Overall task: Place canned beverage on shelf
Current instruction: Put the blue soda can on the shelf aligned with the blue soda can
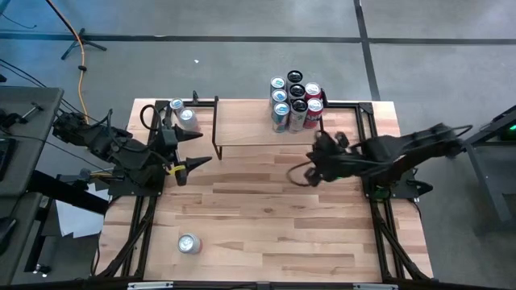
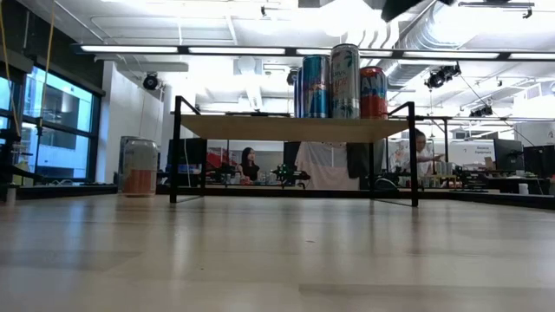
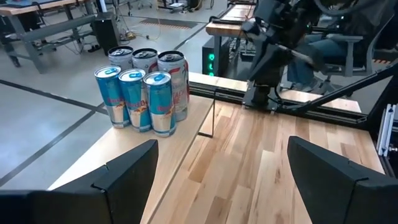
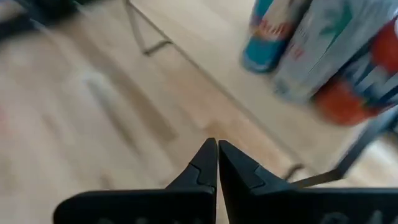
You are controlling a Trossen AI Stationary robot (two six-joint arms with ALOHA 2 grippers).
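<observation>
Light wood shelf (image 1: 258, 121) sits at the counter's (image 1: 266, 217) far edge, w/ a cluster of cans (image 1: 295, 101) packed on its right end. Left hand (image 1: 190, 150) is spread wide, holding nothing, just off the shelf's left end, beside two silver cans (image 1: 183, 113) at the far-left corner. Right hand (image 1: 313, 161) is pinched tight, empty, near the shelf's front right. One more can (image 1: 189, 243) stands alone at the counter's near-left, well apart from both hands.
</observation>
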